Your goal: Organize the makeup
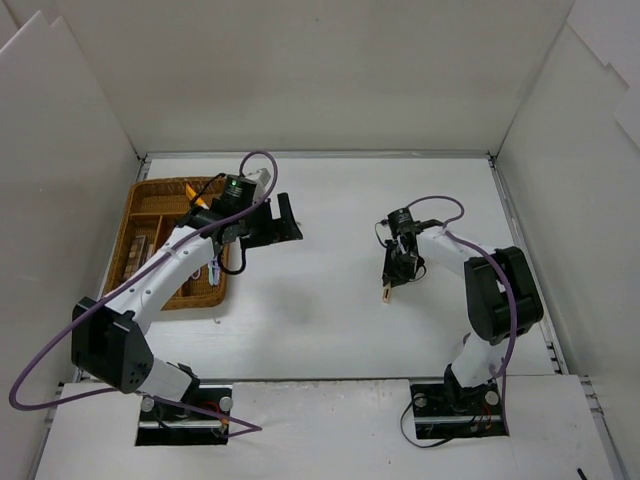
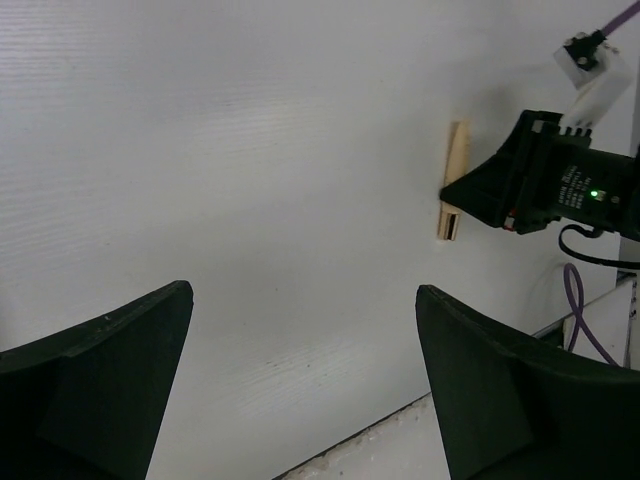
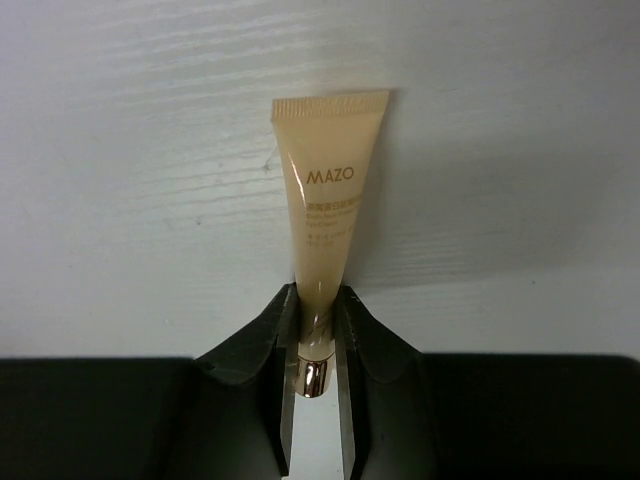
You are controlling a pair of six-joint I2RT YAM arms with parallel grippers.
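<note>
R hand (image 3: 318,335) is shut narrow on the MAZO tube (image 3: 325,190). Its fingers (image 3: 268,338) pinch the thin neck just above the gold cap (image 3: 313,378). The cap sits btwn the fingers on the wrist side, and the flat crimped end points straight away from the hand. So the grip is at one extreme end, w/ nearly the whole tube sticking out past the fingertips.

Likely trouble from here:
- The neck is tapered and looks slick, so the tube could slide out or swing in the pinch during a carry.
- The body looks soft, so a hard squeeze that close to the cap may dent it.
- The long overhang could catch a tray rim or divider on the way in and twist free.
- L hand (image 2: 302,292) sits btwn tube and tray, so a straight run across risks an arm clash unless it clears out.

In the overhead view the tube is right of centre on the white worktop (image 1: 320,330), poking toward the near edge from under the R hand. Can't tell if it rests on the surface or hangs just clear.

L hand is spread wide w/ nothing in it, over bare worktop just right of the wicker tray (image 1: 158,184). The tray is at far left, well apart from the tube, w/ several items in its compartments too small to name.
</note>
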